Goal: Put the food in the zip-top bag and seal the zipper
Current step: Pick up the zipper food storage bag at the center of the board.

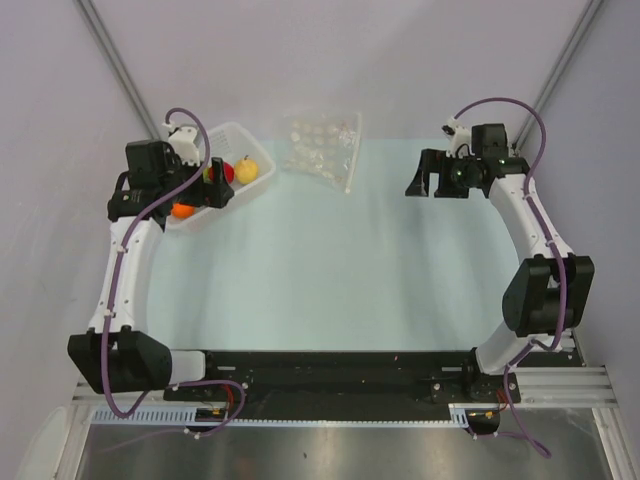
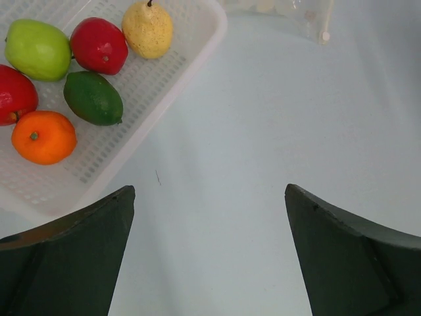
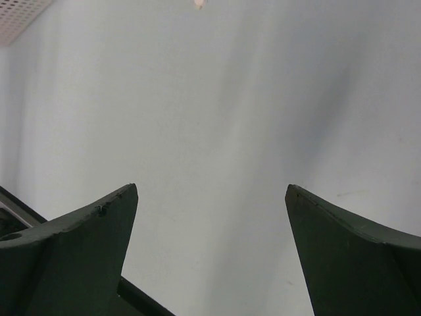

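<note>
I see the pale table (image 1: 330, 270) from above, with my two arms at its near edge. A white basket (image 1: 238, 129) sits at the far left corner. It holds all the food: a yellow pear (image 2: 148, 29), a red fruit (image 2: 99, 45), a light green apple (image 2: 38, 49), a dark green fruit (image 2: 93, 99), an orange (image 2: 43, 137), and a second red fruit (image 2: 13, 95) cut off by the left wrist view's edge.

The clear dotted bag (image 1: 318, 145) lies flat at the middle of the far edge. It is near the basket but not touching it, and there is no food in it. Its zipper (image 1: 351, 160) runs along the side facing the right edge; I cannot tell whether it is sealed.

My left gripper (image 2: 209, 191) hangs by the basket over bare table, its fingers spread wide and holding nothing. My right gripper (image 3: 210, 187) hangs near the far right corner, well apart from the bag. Its fingers are also spread wide and empty.
</note>
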